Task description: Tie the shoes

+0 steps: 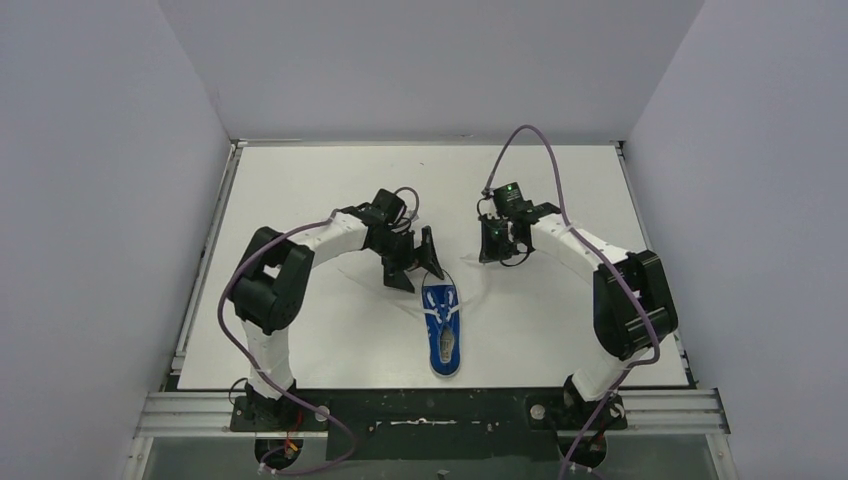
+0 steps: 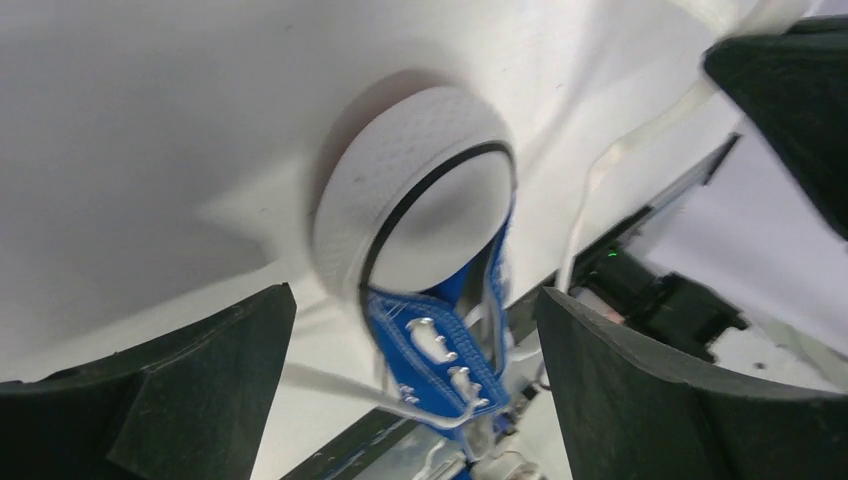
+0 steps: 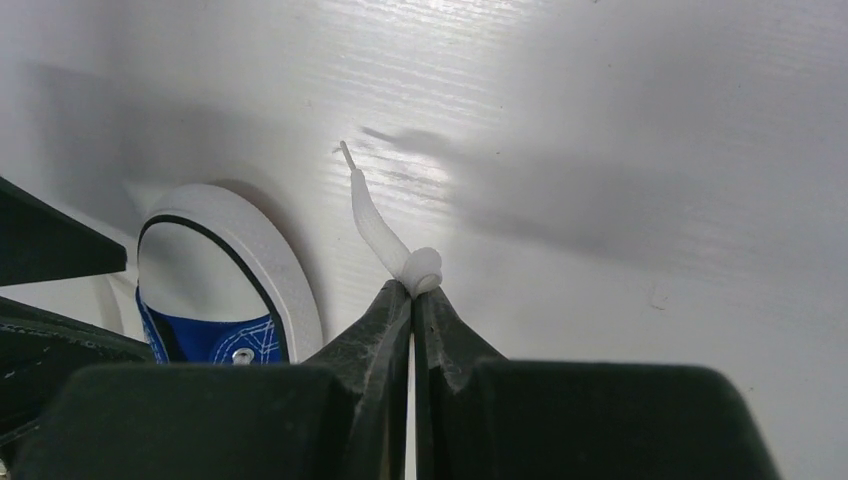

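Note:
The small blue sneaker (image 1: 441, 327) with white laces lies at the table's middle, its white toe cap pointing away from the arm bases. My left gripper (image 1: 413, 265) is open just beyond the toe; in its wrist view the shoe (image 2: 440, 345) sits between the spread fingers (image 2: 200, 395), with one loose lace (image 2: 325, 385) trailing toward the left finger. My right gripper (image 1: 494, 250) is to the right of the toe and shut on the end of the other white lace (image 3: 383, 232), pinched at its tips (image 3: 412, 290). That lace (image 2: 612, 150) runs up from the shoe. The shoe's toe (image 3: 240, 265) shows at the left.
The white table (image 1: 300, 180) has a metal rail along its left edge (image 1: 205, 260) and near edge (image 1: 430, 405). Grey walls stand close on three sides. Purple cables loop over both arms (image 1: 540, 140).

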Controlling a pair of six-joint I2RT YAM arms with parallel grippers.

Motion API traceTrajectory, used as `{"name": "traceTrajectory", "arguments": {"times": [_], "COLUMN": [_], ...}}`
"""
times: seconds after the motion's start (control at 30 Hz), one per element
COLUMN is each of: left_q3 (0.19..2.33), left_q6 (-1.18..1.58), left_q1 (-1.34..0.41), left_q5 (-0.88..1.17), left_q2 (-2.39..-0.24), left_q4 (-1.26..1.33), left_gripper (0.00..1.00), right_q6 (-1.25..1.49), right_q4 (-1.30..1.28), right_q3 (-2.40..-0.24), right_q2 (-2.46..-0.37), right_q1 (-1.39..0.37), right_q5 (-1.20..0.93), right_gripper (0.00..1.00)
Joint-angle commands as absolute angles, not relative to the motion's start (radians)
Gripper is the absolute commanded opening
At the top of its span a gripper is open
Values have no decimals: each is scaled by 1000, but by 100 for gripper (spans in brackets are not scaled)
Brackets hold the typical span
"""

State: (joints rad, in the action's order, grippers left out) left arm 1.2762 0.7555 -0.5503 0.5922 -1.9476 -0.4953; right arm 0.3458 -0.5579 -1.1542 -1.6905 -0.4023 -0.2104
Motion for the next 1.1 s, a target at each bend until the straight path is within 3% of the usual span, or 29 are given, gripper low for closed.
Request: {"name": "traceTrajectory", "arguments": {"times": [0.0,0.17,0.33,0.5,0.7,0.93,1.07], "left_q3": [1292,1185,998,933,971,973,900], "left_q6": [477,218,29,-106,-157,-147,-77], "left_q1": [-538,-560,-598,-634,-726,-747,-762], "left_q5": [484,364,358,397,291,286,256], "left_q2": [-1818,-1697,-1600,-1574,-1663,-1649,-1542], "left_q4": [-678,-669,-380,-319,-285,-284,-239], "left_gripper": [90,90,72,73,72,23,7], "right_q6": [343,330,323,320,330,339,356], "right_q4": [-549,-576,-625,-673,-713,-760,-778], "right_q3": [-1162,-1152,-1145,-1141,-1129,-1128,-1111], "right_q2": [-1614,-1560,-1509,-1443,-1366,-1289,-1236], "right_q1": [-401,-400,-401,-400,-401,-400,-400], "right_q5": [-247,-279,-295,-282,-265,-250,-251], "right_gripper": [0,0,0,0,0,0,0]}}
